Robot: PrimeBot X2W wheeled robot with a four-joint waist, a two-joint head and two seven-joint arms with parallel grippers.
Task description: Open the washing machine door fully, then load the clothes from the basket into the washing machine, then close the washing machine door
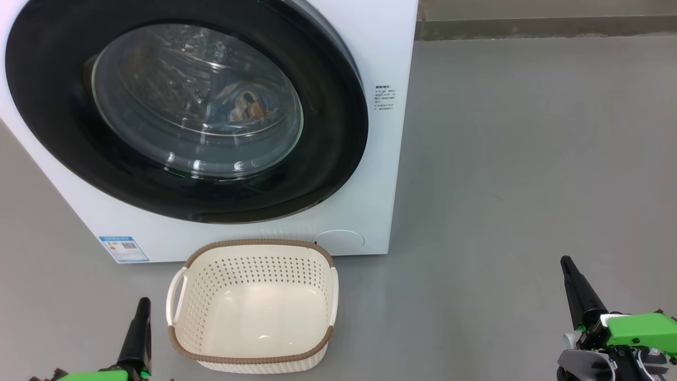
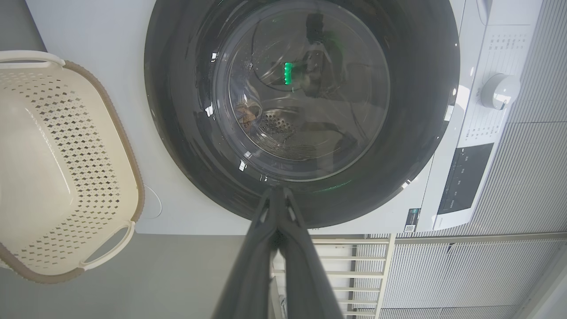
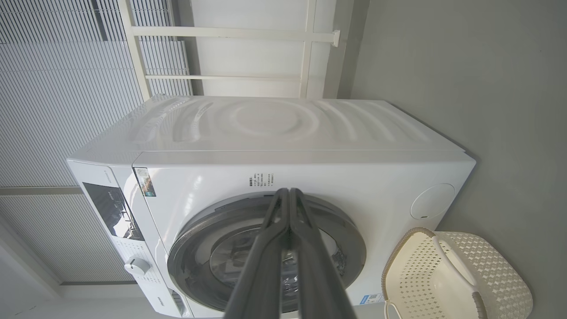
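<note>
— Smooth matt grey floor (image 1: 529, 159) runs under everything you're looking at, operator. On it stands the washing machine (image 1: 391, 53), a glossy white box with square edges.

— And the door?

— You have the washing machine door (image 1: 328, 159) lying flat against the front: a wide, shiny black ring around a bulging clear glass bowl. Through that glass you can make out the clothes (image 1: 246, 108), a small crumpled bundle of blue fabric with orange and cream patches, lying inside the drum.

— Where's the basket?

— Your basket (image 1: 254, 244) sits on the floor just in front of the machine, below the door. It is cream plastic, rectangular with rounded corners, its sides pierced with small diamond holes, a brown woven-look rim on top and 2 white loop handles. Its glossy bare bottom catches the light.

— Hands?

— Your left hand (image 1: 142, 307) is closed on nothing, its 2 long dark fingers pressed together at the tips, hanging left of the basket. Your right hand (image 1: 567, 262) is closed the same way, well off to the right over bare floor. Neither touches anything.

— Other details?

— 1 blue label (image 1: 123, 248) at the lower corner, 1 round flap (image 1: 338, 239) moulded beside the basket rim.
</note>
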